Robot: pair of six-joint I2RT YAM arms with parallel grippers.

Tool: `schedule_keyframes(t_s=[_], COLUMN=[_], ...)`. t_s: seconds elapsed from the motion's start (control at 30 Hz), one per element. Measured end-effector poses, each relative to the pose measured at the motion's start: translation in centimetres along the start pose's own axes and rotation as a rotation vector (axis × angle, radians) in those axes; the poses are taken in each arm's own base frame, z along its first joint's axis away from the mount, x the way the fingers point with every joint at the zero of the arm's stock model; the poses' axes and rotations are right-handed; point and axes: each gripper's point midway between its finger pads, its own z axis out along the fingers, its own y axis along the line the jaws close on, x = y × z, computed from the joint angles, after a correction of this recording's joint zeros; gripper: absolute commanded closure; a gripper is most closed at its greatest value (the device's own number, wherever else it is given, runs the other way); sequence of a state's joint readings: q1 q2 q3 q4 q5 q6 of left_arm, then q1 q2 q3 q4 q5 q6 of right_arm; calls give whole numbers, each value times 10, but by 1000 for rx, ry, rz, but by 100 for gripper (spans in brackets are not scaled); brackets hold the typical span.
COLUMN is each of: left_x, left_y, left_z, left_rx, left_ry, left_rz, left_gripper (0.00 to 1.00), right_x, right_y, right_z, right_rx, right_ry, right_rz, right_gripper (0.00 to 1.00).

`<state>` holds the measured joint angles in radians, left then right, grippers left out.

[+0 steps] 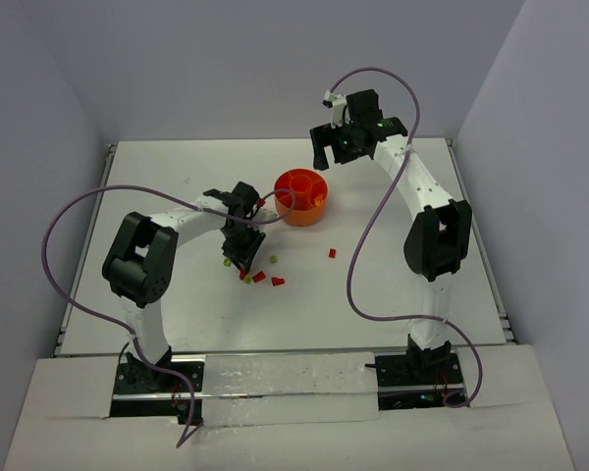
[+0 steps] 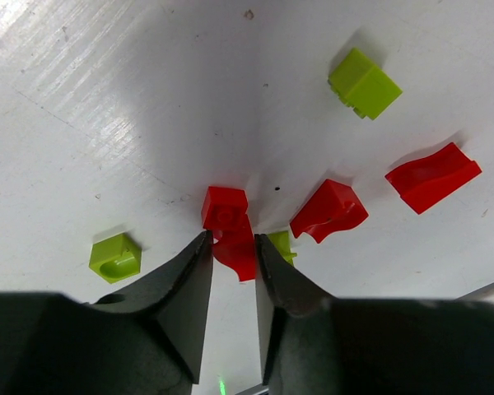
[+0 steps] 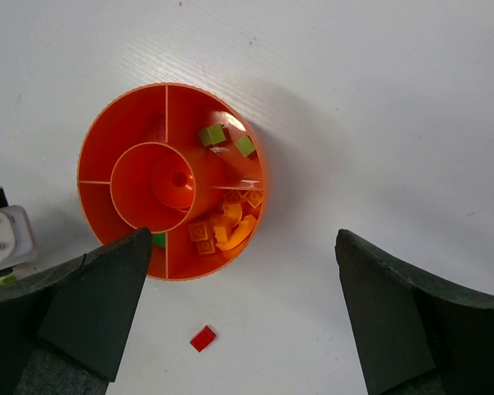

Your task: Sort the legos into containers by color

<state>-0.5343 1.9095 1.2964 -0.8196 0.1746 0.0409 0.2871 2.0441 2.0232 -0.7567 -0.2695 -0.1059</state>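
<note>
Fingertips (image 2: 189,271) of the left gripper (image 2: 230,240) stand narrowly apart, one against each side of a red lego (image 2: 229,226) that lies on the table (image 2: 107,107). Whether they press it I cannot tell. From the tips, a second red (image 2: 329,211) lies at 2 o'clock with a third red (image 2: 433,176) beyond it. A green lego (image 2: 364,82) lies at 1 o'clock and another green (image 2: 115,257) at 9 o'clock. A green sliver (image 2: 281,244) at 3 o'clock is mostly hidden behind one finger.

The right gripper (image 3: 243,233) hangs above the bowl (image 3: 107,132), jaws wide apart and holding nothing. In the top view the bowl is at 2 o'clock of the left gripper, well apart. Around the centre cup (image 3: 152,185), two green bricks (image 3: 212,134) sit in the 1 o'clock compartment and orange legos (image 3: 226,229) fill the 5 o'clock one. A green bit (image 3: 158,239) at 7 o'clock is cut off by a finger. A stray red (image 3: 202,337) lies on the table at 6 o'clock of the bowl.
</note>
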Motion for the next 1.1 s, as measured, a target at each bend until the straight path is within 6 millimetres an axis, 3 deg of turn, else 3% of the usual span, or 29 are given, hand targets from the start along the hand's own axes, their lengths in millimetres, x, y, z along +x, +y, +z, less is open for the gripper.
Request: schedule_keyframes(t_s=[0.23,0.4,0.63,0.73,0.93,1.1], left_x=[1,-10,-100,-133,-183,-219], left_y=[0,2,22,21,17,22], left_z=[-8,-41,-139,-170,-196,-184], left_rx=[-3,14,44,60,108,146], left_ry=[-8,-76,-465,-617,-806,-864], left_rz=[17,18,-12,-10,-29,-45], left_gripper=[73,77,78,78,77,77], right_x=[0,0,0,-1,-1,1], right_y=[0,0,-2,-4,-9,-15], right_z=[0,0,-1,-1,-2,-4], right_rx=[0,0,2,5,12,20], right_ry=[0,0,-2,-3,-5,0], right_rz=[0,0,3,5,12,20], right_gripper=[1,1,1,0,0,0])
